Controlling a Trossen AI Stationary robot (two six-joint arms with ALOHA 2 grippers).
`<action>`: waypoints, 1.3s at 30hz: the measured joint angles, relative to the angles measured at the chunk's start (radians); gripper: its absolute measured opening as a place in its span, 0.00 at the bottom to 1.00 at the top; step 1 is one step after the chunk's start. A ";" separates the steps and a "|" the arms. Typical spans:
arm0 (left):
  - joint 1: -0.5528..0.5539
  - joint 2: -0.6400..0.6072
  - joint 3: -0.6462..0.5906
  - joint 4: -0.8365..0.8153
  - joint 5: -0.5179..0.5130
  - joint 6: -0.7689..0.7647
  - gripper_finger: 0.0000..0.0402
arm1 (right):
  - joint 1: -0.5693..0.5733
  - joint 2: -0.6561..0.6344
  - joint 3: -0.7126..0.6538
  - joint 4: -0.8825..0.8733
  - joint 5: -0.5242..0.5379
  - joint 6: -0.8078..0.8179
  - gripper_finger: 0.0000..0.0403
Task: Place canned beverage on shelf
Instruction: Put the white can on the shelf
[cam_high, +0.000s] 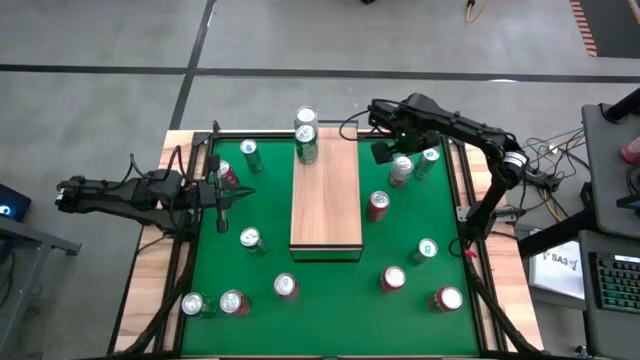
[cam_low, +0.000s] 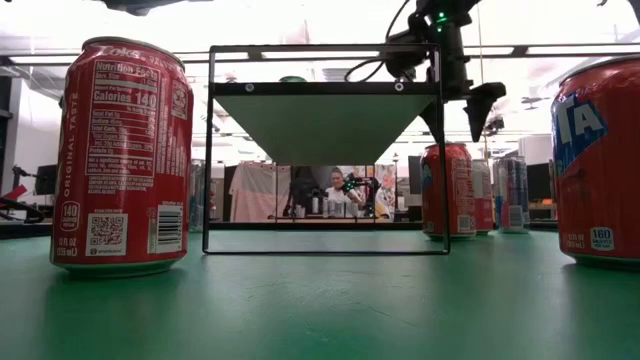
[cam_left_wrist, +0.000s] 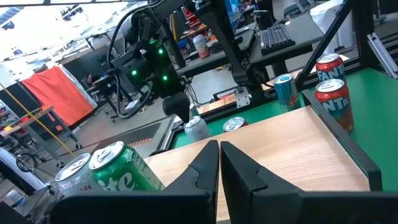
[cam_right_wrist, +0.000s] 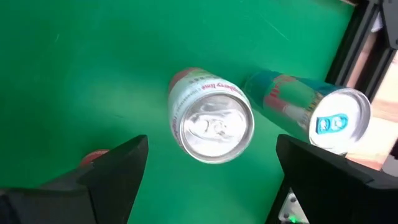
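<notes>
Shelf (cam_high: 326, 200), centre of the high view: two cans (cam_high: 306, 135) on its top end, remainder bare. Right gripper (cam_high: 398, 160), upper right: fingers spread wide, holding nothing, poised over an upright silver-topped can (cam_right_wrist: 211, 124) on the green mat. Left gripper (cam_high: 222, 197), left: closed, empty, waiting. Many loose cans remain unshelved.

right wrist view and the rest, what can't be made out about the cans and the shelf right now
- Silver can, right wrist view: seen from above between the open right tool, so its side label is mostly hidden.
- Teal can, right wrist view: partly behind a finger.
- Shelf, low view: only its underside shows, so its cans are hidden.
- Green can, left wrist view: cut off by the shut left tool.
</notes>
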 joint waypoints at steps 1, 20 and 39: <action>0.000 0.000 0.000 0.000 0.000 0.000 0.00 | 0.000 0.000 -0.006 0.013 0.000 0.000 0.86; 0.000 0.000 0.000 -0.003 0.000 0.000 0.00 | -0.002 0.000 -0.263 0.216 -0.001 -0.010 0.86; 0.000 0.000 0.000 0.001 0.000 -0.004 0.00 | -0.002 -0.002 -0.311 0.323 -0.036 -0.026 0.73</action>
